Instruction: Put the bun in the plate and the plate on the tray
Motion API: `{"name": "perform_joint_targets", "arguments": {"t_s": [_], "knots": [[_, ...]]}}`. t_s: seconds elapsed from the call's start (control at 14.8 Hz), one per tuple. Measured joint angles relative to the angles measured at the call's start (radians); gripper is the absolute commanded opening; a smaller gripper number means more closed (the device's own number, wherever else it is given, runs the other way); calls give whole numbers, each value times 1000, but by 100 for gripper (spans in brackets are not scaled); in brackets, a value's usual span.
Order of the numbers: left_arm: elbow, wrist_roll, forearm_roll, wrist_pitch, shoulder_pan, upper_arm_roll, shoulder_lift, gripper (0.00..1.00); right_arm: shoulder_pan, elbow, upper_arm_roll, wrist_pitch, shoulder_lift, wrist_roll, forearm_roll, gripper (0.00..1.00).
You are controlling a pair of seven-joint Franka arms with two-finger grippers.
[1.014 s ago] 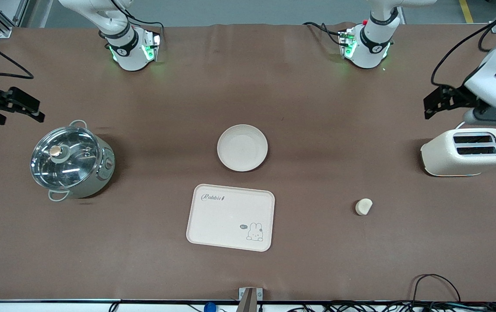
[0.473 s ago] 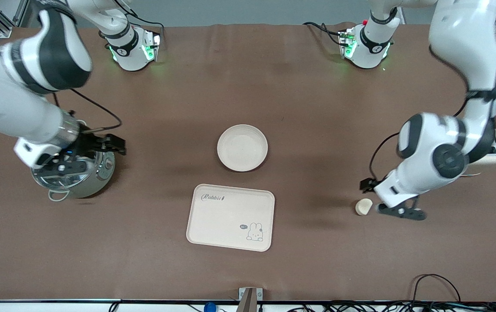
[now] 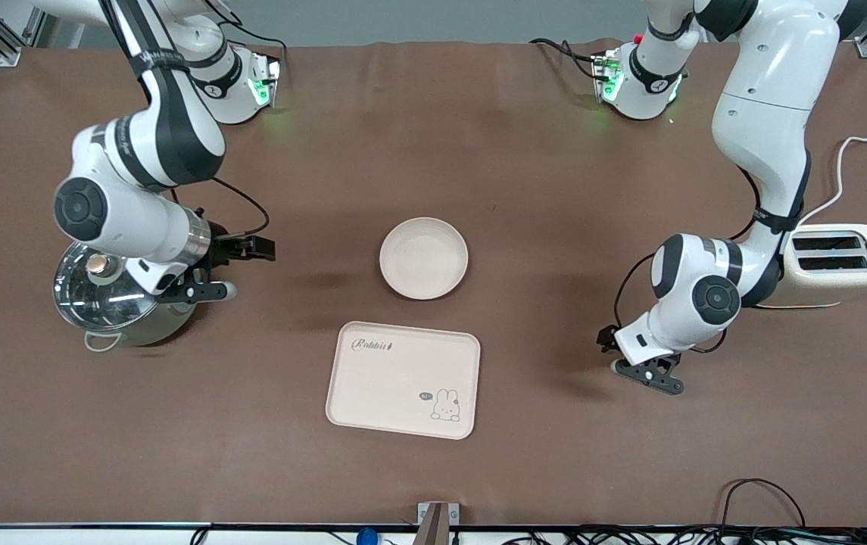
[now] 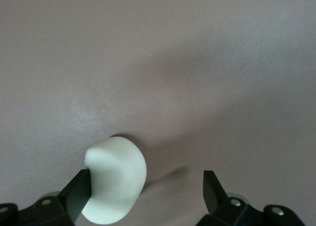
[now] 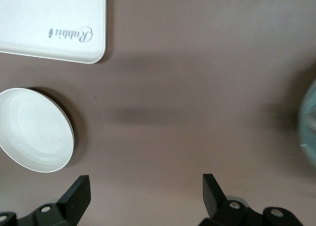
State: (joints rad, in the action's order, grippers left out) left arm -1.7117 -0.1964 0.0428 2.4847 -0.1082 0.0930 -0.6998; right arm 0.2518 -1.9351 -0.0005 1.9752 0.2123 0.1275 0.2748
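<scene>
Two sets of jaws, both spread wide and both empty. The left gripper (image 4: 143, 191) hangs low over the bun (image 4: 114, 181), with one finger (image 4: 79, 189) right against the bun's side and the other well clear of it, so the bun sits off-centre in the gap; closing as it stands would likely push the lump sideways before it pinches, and a small shift toward that near finger would seem to suit a clean grip. In the front view the left gripper (image 3: 641, 363) and its wrist cover the bun, which lies on the table toward the left arm's end, nearer the camera than the toaster (image 3: 831, 265).

Meanwhile the right gripper (image 3: 240, 261) hovers over bare table just beside the pot (image 3: 111, 303), turned toward the plate (image 3: 424, 257). That looks like staging for the second half of the job: the plate is to be lifted only once the bun is in it.

Plate and tray (image 3: 403, 378) lie mid-table, close but apart, the tray nearer the camera. Neither holds anything yet, so no step of the task is done.
</scene>
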Motion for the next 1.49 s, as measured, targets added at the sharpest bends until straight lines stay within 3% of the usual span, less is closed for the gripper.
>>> {"name": "perform_joint_targets", "arguments": {"t_s": [0.07,0.27,0.61,0.88,1.08,1.28,1.49], "knots": [[-4,-13,0,2,10,0,1,88,1,-44,0,48,0,0,30,100],[-22,-30,0,26,27,0,3,55,28,-133,2,144,0,0,63,100],[-24,-68,4,32,27,0,9,4,83,-175,3,171,0,6,106,100],[-27,-107,4,29,26,12,18,0,126,-176,3,174,-3,81,116,100],[-3,-22,1,-69,24,97,48,0,176,-186,3,171,-32,159,117,100],[101,313,0,-270,-8,227,95,0,244,-226,4,162,-125,275,118,100],[128,712,-2,-300,-75,331,94,0,265,-294,4,267,-159,306,118,100]]}}
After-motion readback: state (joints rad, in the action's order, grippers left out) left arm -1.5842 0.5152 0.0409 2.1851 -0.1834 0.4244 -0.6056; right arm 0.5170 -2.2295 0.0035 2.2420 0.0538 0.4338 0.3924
